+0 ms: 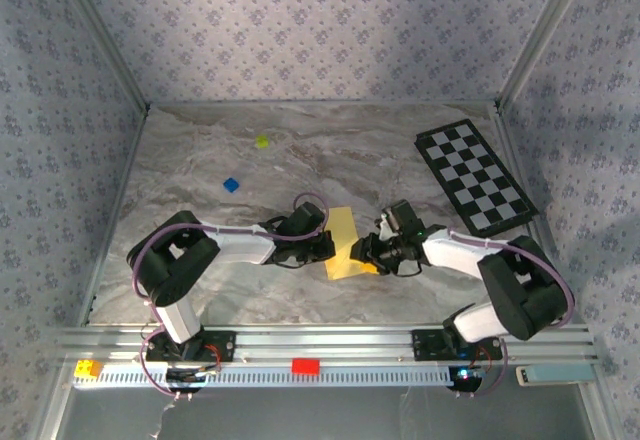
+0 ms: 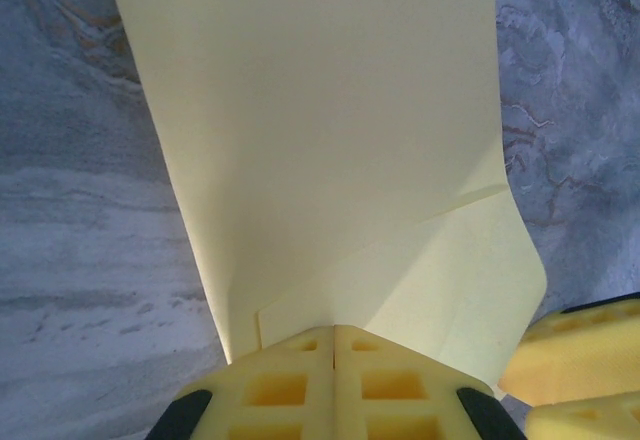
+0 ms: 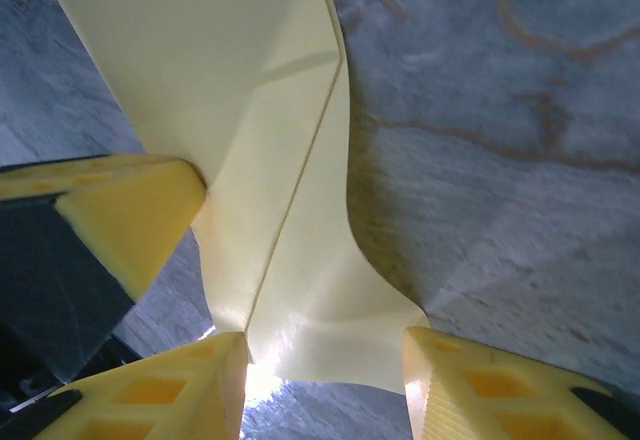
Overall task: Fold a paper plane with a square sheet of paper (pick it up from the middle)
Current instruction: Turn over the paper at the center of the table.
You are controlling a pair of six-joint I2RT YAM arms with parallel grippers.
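The left hand is clenched on the near edge of the folded yellow sheet of paper, which runs ahead over the table. The right hand is released, the sheet's corner between its fingers.

1 paper, 1 board, poss. 4 blocks.

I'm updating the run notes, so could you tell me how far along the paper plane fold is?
Partway. Done: the yellow paper already carries a lengthwise crease and a folded corner flap. In hand: the left end effector is shut on one edge, and the right end effector stands open around another. Left: it is a broad strip, not yet a slim pointed dart with wings.
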